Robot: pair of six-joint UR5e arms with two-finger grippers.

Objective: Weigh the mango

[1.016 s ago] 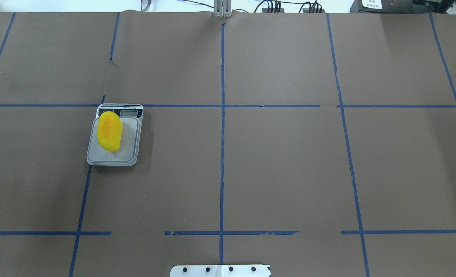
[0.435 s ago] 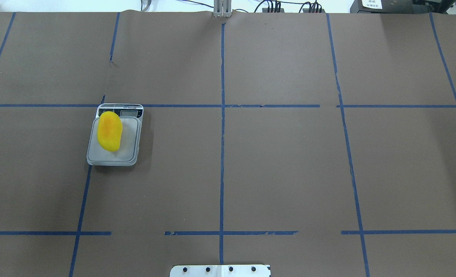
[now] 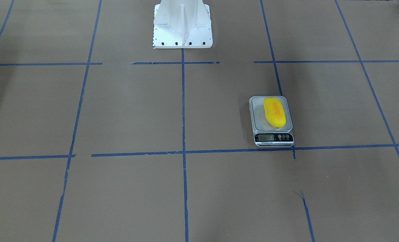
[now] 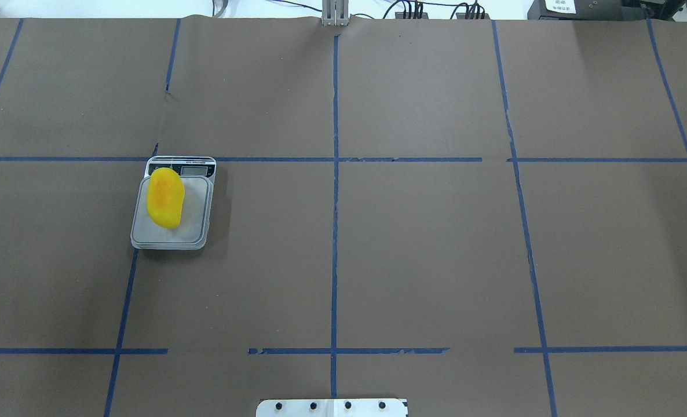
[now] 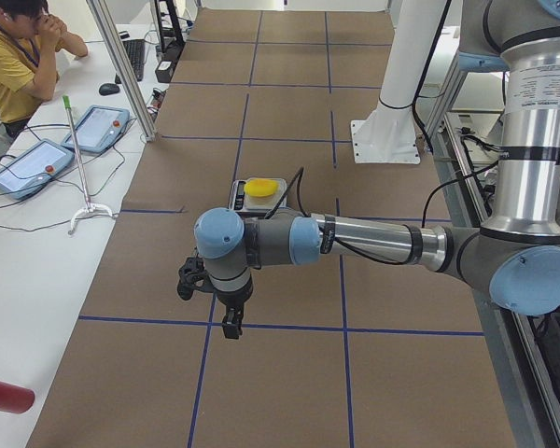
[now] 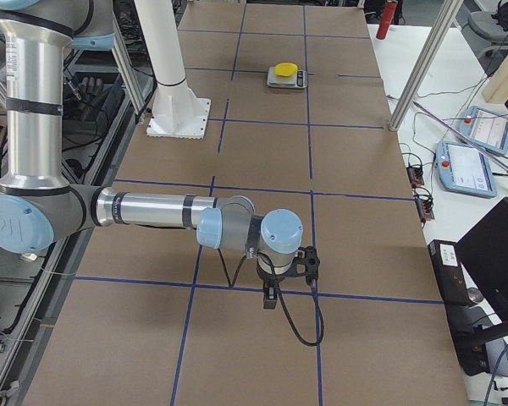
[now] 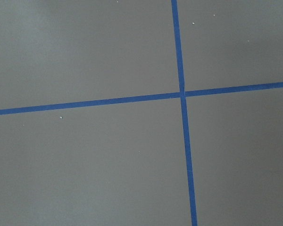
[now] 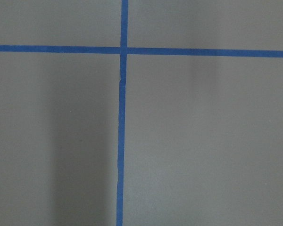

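The yellow mango [image 4: 165, 197] lies on the left part of the small scale's platform [image 4: 196, 215], on my left side of the table. It also shows in the front view [image 3: 274, 112] on the scale [image 3: 258, 118], and in both side views [image 5: 261, 188] [image 6: 284, 69]. My left gripper [image 5: 226, 322] hangs above the table, apart from the scale and nearer the table's left end. My right gripper [image 6: 271, 298] hangs over the table's right end, far from the mango. Both show only in the side views, so I cannot tell whether they are open or shut.
The robot's white base [image 3: 182, 23] stands at the table's near middle edge. Blue tape lines [image 4: 335, 174] cross the brown table. An operator [image 5: 14, 47] sits at a side desk with tablets [image 5: 28, 163]. A red object [image 5: 5, 397] lies at the left end.
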